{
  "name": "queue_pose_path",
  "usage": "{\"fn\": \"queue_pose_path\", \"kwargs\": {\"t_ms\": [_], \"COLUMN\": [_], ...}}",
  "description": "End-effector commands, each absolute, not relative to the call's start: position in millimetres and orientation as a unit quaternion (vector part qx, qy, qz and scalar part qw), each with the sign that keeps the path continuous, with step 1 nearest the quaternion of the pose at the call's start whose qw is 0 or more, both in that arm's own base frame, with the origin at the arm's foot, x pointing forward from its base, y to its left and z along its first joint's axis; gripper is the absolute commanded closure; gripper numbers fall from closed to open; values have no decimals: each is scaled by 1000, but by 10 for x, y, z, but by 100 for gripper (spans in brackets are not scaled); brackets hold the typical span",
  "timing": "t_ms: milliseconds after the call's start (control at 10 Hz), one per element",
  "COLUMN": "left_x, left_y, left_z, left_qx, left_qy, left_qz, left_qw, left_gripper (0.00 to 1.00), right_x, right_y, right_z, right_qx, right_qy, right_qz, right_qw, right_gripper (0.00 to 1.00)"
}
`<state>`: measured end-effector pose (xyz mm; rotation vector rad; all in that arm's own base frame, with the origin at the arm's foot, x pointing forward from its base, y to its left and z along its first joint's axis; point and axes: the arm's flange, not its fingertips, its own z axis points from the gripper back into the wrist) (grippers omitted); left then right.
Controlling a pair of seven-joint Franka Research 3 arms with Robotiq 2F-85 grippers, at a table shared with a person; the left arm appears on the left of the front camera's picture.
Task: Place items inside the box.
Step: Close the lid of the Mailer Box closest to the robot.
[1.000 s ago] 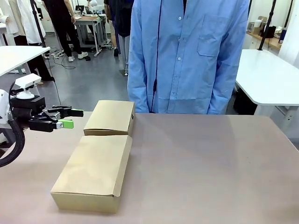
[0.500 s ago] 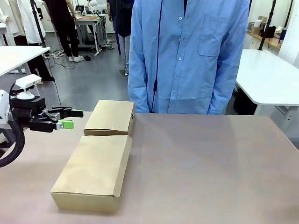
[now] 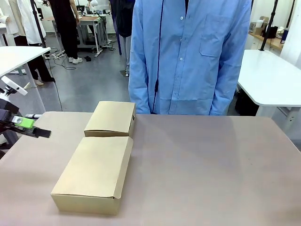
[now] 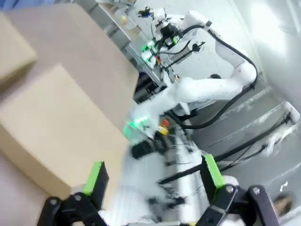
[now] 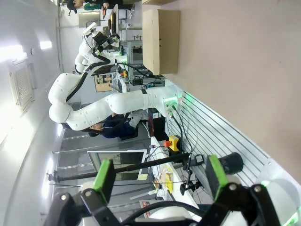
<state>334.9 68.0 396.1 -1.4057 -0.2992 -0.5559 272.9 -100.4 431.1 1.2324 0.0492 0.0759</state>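
The left gripper (image 4: 153, 181) stands wide apart and empty, with the near cardboard box (image 3: 94, 174) just ahead of its fingertips. The right gripper (image 5: 160, 181) is also spread wide, holding nothing, well away from that box (image 5: 161, 40). A second closed box (image 3: 111, 118) touches its far end.

Grey floor (image 3: 89, 80) beyond the brown table (image 3: 211, 165); white tables (image 3: 270, 77) stand either side.

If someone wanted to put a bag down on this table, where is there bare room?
The whole right half, from the two cardboard boxes across to the table's right edge, is bare. The left is crowded: the larger box sits nearer, the smaller box touches its far end, and the left pincer hovers open beside them.
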Motion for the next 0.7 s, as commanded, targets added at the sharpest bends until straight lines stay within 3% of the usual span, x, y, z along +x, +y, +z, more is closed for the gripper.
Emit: {"fn": "queue_pose_path", "kwargs": {"t_ms": [0, 600], "left_x": [3393, 3393], "left_y": [578, 578], "left_z": [3972, 3972], "left_qx": [-624, -624], "left_qy": [-183, -183], "left_qz": [-298, -298], "left_qw": [699, 699], "left_gripper": [0, 0], "right_x": [2732, 2732], "right_y": [-982, -982], "right_z": [4360, 4360], "right_qx": [584, 584], "right_qy": [22, 22], "right_qz": [30, 30], "right_qw": [811, 811], "right_gripper": [0, 0]}}
